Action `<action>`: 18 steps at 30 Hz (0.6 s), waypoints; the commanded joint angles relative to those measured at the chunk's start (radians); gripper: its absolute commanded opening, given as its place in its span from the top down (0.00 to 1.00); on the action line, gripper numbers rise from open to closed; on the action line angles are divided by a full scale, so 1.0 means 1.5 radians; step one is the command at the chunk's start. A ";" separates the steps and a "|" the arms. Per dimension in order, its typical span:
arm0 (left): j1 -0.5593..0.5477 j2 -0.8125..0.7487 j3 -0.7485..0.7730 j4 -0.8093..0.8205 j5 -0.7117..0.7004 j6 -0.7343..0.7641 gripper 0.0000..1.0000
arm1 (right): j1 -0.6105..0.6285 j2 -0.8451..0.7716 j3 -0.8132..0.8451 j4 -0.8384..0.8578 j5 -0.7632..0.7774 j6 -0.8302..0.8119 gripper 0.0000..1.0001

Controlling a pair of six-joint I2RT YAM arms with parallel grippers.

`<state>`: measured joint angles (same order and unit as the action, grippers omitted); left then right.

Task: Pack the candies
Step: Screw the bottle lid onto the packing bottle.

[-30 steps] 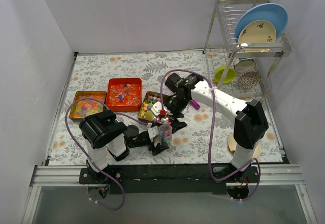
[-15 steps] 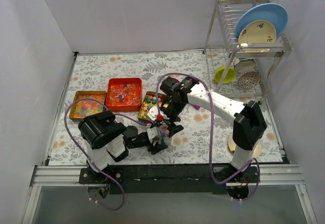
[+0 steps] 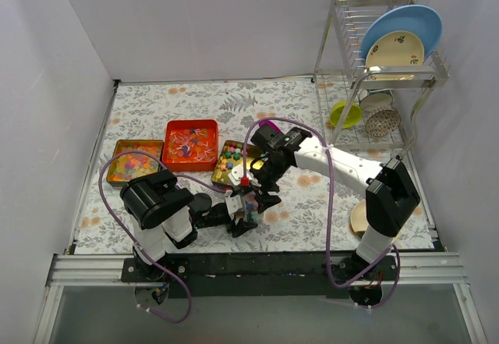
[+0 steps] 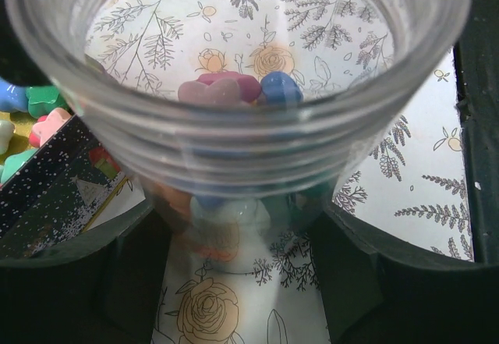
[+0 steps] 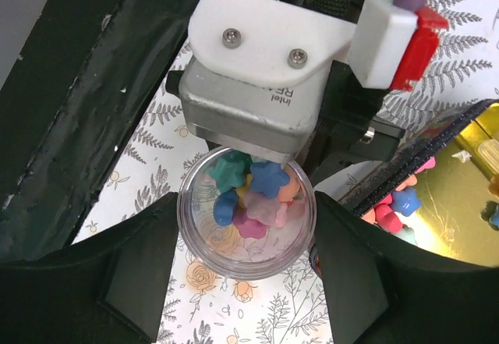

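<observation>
Straight below your right gripper (image 5: 246, 231) sits the clear jar (image 5: 246, 246), mouth up and facing the wrist camera, so the drop line runs down the jar's own long axis. That gripper has a finger at 9 o'clock and one at 3 o'clock of the rim. No sweet shows between them. Whether the fingers touch the glass you cannot tell from these views. Your left gripper (image 4: 242, 270) is holding the jar: it is closed on the jar's lower body, a finger on each side. Its camera housing (image 5: 265, 86) overhangs the rim at 12 o'clock, leaving the mouth only partly free. A small heap of candies (image 5: 248, 196) lies in the bottom, pink, blue, teal and orange, and the jar looks far from full. More sweets wait in the gold tin (image 5: 460, 227), just beside the jar at 3 o'clock in the right wrist view and at about 11 o'clock from it in the top view. Your left arm is tied up as the clamp, and the right arm, at the jar's top, is the nearer to that tin. Your right gripper most likely stays at the jar's top next.
</observation>
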<state>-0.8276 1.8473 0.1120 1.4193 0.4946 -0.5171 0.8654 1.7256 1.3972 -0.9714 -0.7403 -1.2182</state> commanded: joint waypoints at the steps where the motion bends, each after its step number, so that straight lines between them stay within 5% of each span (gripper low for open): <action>1: -0.003 0.042 -0.054 0.266 0.000 -0.001 0.92 | 0.004 -0.049 -0.086 0.089 0.072 0.151 0.40; 3: -0.003 0.043 -0.055 0.265 -0.008 -0.005 1.00 | 0.004 -0.071 -0.112 0.156 0.099 0.251 0.40; 8: -0.003 0.045 -0.056 0.271 -0.018 -0.009 1.00 | 0.004 -0.114 -0.154 0.153 0.127 0.360 0.30; 9: -0.003 0.047 -0.055 0.271 -0.018 -0.009 1.00 | 0.005 -0.114 -0.154 0.143 0.123 0.368 0.08; 10: -0.003 0.049 -0.055 0.272 -0.022 -0.009 1.00 | 0.004 -0.116 -0.157 0.136 0.118 0.383 0.02; 18: -0.002 0.051 -0.054 0.273 -0.035 -0.009 1.00 | 0.000 -0.150 -0.154 0.068 0.154 0.369 0.02</action>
<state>-0.8276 1.8496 0.1120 1.4197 0.4892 -0.5198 0.8726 1.5539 1.1477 -0.7837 -0.5514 -0.6819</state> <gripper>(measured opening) 0.635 0.982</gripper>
